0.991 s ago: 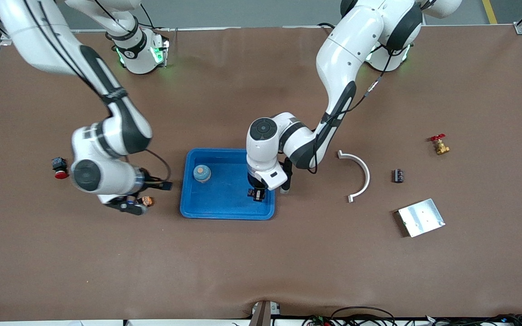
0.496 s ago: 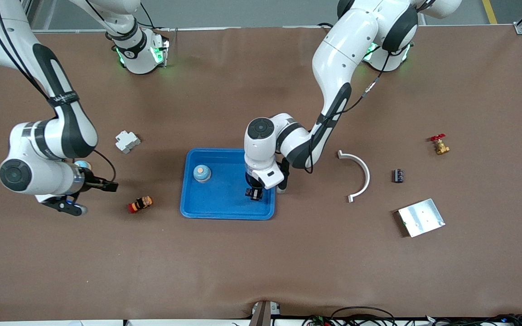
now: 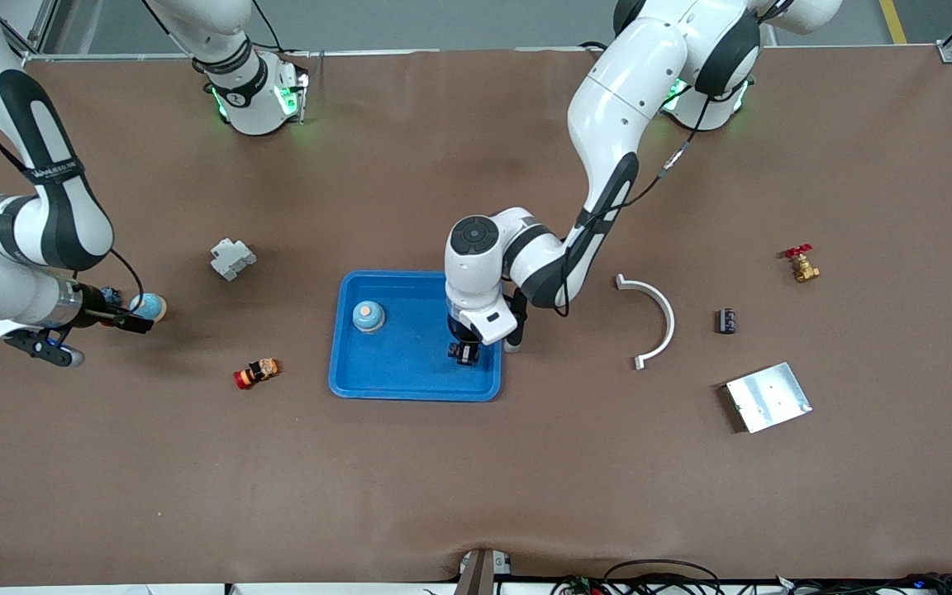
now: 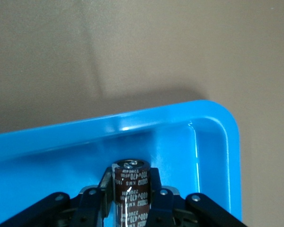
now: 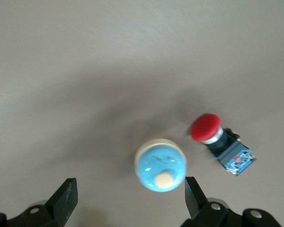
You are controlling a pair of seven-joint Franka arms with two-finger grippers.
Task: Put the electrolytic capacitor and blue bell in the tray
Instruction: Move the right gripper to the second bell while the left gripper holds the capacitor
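Note:
The blue tray (image 3: 410, 376) lies mid-table. A blue bell (image 3: 368, 316) with a cream button stands inside it. My left gripper (image 3: 465, 353) is low over the tray's end toward the left arm, shut on a dark brown electrolytic capacitor (image 4: 131, 187) held upright between the fingers, close to the tray's rim (image 4: 217, 116). A second blue bell (image 3: 148, 307) stands on the table toward the right arm's end. My right gripper (image 5: 130, 201) hangs open above the table, with this bell (image 5: 160, 164) just ahead of the gap between its fingers.
A red push button (image 5: 217, 139) lies beside the second bell. On the table are a white block (image 3: 232, 258), a small red-orange part (image 3: 255, 373), a white curved piece (image 3: 656, 321), a black component (image 3: 725, 321), a silver plate (image 3: 768, 397) and a brass valve (image 3: 801, 264).
The right arm has swung away from the tray toward its own end of the table and now hangs by the second bell. The left gripper with the capacitor has barely moved.

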